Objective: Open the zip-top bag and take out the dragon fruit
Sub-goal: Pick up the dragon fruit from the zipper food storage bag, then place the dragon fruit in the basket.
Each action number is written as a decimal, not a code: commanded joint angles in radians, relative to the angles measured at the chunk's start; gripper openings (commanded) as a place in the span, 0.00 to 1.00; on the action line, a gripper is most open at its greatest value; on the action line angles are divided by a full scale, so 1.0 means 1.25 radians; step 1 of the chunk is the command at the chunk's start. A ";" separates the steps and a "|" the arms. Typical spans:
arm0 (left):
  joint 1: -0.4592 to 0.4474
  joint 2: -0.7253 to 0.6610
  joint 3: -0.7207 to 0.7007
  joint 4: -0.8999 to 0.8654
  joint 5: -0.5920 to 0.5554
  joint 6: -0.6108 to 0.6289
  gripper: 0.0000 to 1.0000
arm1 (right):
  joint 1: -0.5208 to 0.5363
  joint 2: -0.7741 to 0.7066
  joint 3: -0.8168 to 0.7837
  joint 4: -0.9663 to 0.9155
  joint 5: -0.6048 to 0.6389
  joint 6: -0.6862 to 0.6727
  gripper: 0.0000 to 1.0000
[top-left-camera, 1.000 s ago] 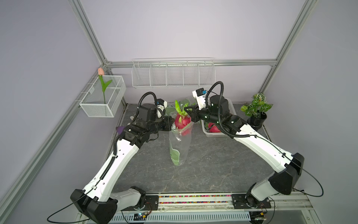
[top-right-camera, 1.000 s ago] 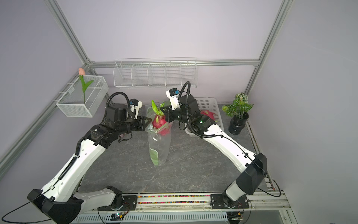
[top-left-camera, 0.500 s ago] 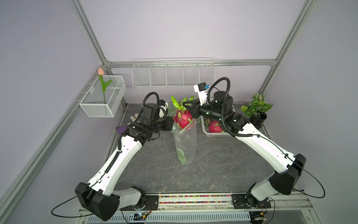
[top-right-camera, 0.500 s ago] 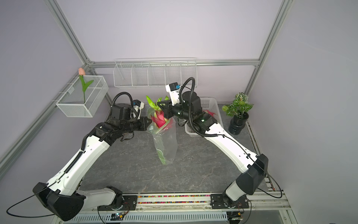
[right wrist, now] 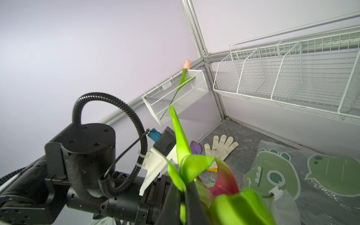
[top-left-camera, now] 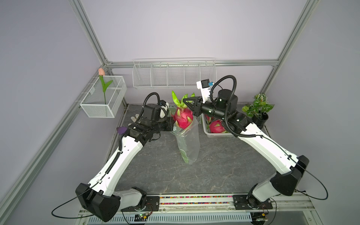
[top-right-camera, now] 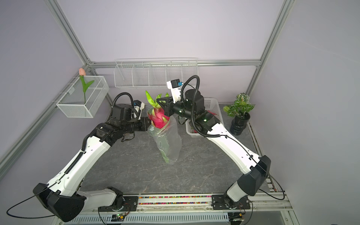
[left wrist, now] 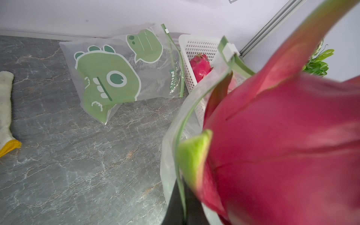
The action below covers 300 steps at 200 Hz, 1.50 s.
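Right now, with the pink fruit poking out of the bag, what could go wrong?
1. The right jaws pinch only the thin green scales of the dragon fruit; they might slip or tear, and the fruit would drop.
2. The fruit's bottom sits in the mouth of the zip-top bag, so the bag could lift with it if the left jaws lose the rim.
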 commanded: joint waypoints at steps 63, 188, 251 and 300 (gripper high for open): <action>0.007 0.006 -0.028 -0.001 -0.020 0.002 0.00 | -0.044 -0.065 0.093 0.037 0.011 -0.048 0.07; 0.012 0.004 -0.027 -0.018 -0.030 0.012 0.00 | -0.320 -0.044 0.214 -0.282 0.123 -0.094 0.07; 0.013 0.008 -0.017 -0.026 -0.027 0.015 0.00 | -0.458 0.023 0.246 -0.356 0.113 -0.078 0.07; 0.013 0.014 -0.011 -0.027 -0.025 0.016 0.00 | -0.490 0.112 0.296 -0.345 0.139 -0.100 0.07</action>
